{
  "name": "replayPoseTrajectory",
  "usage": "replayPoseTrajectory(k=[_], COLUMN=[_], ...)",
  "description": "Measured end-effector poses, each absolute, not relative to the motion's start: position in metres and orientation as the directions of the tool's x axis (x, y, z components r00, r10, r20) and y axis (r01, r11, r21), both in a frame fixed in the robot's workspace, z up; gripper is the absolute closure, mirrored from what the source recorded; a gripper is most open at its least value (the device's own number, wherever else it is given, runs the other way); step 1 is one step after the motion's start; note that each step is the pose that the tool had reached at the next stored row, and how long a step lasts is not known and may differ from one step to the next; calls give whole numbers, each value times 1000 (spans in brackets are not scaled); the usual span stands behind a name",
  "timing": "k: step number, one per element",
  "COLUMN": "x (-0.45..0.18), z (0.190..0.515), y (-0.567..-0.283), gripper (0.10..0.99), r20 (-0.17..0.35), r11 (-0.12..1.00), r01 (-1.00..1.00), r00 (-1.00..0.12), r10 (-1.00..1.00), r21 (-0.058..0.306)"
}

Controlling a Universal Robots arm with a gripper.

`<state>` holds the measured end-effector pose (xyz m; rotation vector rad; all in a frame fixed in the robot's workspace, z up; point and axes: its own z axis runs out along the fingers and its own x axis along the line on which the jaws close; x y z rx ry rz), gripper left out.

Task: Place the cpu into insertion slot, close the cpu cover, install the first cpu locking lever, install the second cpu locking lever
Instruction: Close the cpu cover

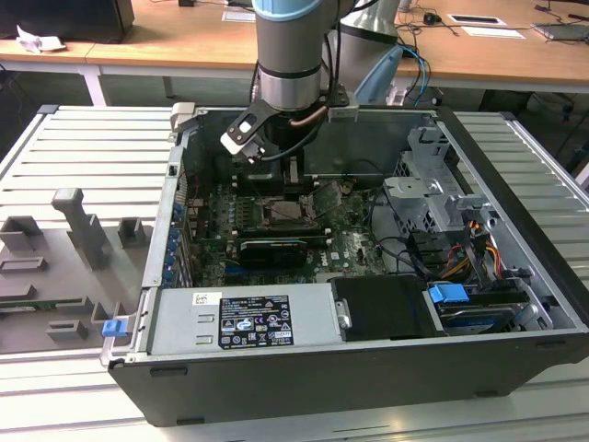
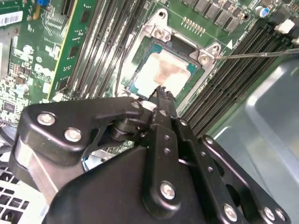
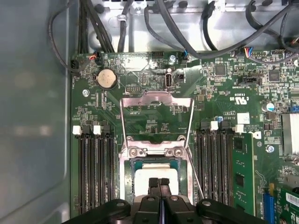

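**Q:** Exterior view?
**A:** I see the gripper [image 1: 279, 189] low over the insertion slot [image 1: 313, 218].

**Q:** Second wrist view?
**A:** Fingers [image 2: 164, 105] pressed together, empty. The tips are at the seated cpu [image 2: 168, 74].

**Q:** First wrist view?
**A:** The cpu cover [image 3: 156, 96] stands open. I judge cover-closing is in hand, which calls for pushing that plate down.

Green board, black tooling and silver metal: the colours on my screens.

My end effector [image 2: 161, 93] is matte black with shiny silver screws. The motherboard [image 3: 154, 116] is deep green, speckled with tiny grey and black parts. The cpu [image 2: 164, 74] is pale silver-beige with a brownish smear. The cpu cover [image 3: 156, 97] is bright silver. The memory slots [image 3: 96, 172] are black with white clips. The case [image 1: 368, 387] is dark grey and has a blue tab [image 1: 449, 299]. The worktop [image 1: 74, 157] is pale grey and ribbed.
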<state>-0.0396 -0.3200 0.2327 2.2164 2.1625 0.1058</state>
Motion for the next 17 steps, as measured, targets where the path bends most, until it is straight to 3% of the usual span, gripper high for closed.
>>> replayPoseTrajectory(k=[17], x=[-34], z=[245], y=[-319], gripper=[980], r20=[19], r11=[-25], r01=[997], r00=[24], r10=[1000], r21=[78])
